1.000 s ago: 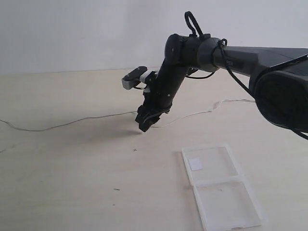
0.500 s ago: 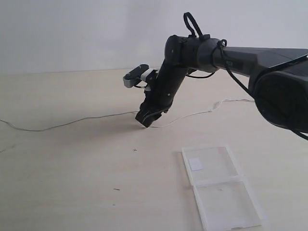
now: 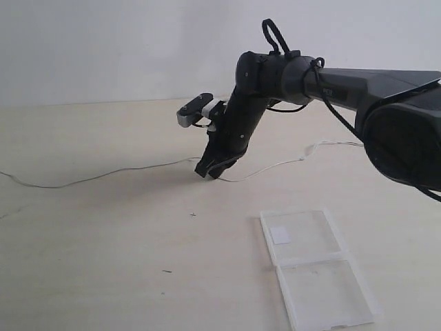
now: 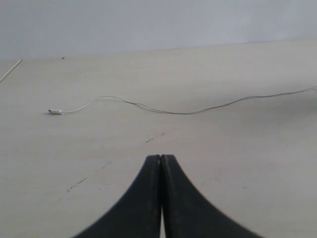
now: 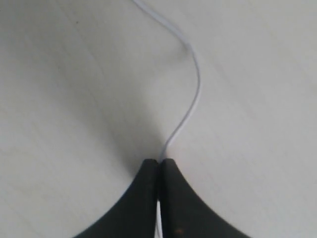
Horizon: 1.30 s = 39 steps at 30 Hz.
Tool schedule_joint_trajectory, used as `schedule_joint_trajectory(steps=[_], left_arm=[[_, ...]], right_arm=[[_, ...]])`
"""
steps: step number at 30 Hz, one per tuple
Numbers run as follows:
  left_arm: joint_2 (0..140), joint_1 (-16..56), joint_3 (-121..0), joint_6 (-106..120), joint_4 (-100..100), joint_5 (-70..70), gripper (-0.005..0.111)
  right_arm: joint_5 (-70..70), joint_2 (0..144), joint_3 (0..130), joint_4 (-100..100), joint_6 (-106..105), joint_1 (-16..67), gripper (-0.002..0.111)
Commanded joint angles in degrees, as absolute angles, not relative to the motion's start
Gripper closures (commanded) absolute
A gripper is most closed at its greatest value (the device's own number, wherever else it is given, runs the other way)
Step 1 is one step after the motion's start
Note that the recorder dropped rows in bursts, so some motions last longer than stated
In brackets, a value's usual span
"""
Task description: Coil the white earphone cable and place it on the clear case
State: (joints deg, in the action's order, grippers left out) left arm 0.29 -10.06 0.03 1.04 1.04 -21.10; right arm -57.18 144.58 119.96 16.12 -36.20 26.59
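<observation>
The white earphone cable point(image 3: 103, 176) lies stretched across the table from the far left to the right, a very thin wire. My right gripper point(image 3: 209, 173) is down on the table at the cable's middle, shut on it; in the right wrist view the cable point(image 5: 190, 106) runs out from between the closed fingertips point(image 5: 159, 161). The clear case point(image 3: 313, 265) lies open and flat at the front right, a small white sticker on its far panel. My left gripper point(image 4: 161, 157) is shut with nothing in it; the left wrist view shows the cable point(image 4: 173, 111) on the table ahead, ending in a small white piece point(image 4: 54, 111).
The right arm point(image 3: 331, 83) reaches in from the right, above the table. The light wooden table point(image 3: 103, 262) meets a white wall at the back. A few small dark specks point(image 3: 193, 214) mark the surface.
My right gripper has closed on the cable and stayed down at the table. The left gripper has stayed shut.
</observation>
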Motion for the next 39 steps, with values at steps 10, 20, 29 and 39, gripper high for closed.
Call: schedule_joint_trajectory(steps=[10,20,29,39], left_arm=[[0.0,-9.7,0.0,1.3,0.9,-20.6,0.107],[0.0,-9.7,0.0,1.3,0.9,-20.6,0.107],[0.0,-9.7,0.0,1.3,0.9,-20.6,0.107],[0.0,-9.7,0.0,1.3,0.9,-20.6,0.107]], right_arm=[[-64.8,126.7,119.2,34.0,-39.6,22.7,0.108],[-68.1,110.5,101.4,74.6,-66.3,16.0,0.108],[-70.0,108.1,96.4,88.2,-78.7,16.0,0.108],[-70.0,108.1,96.4,94.3,-84.5,16.0,0.108]])
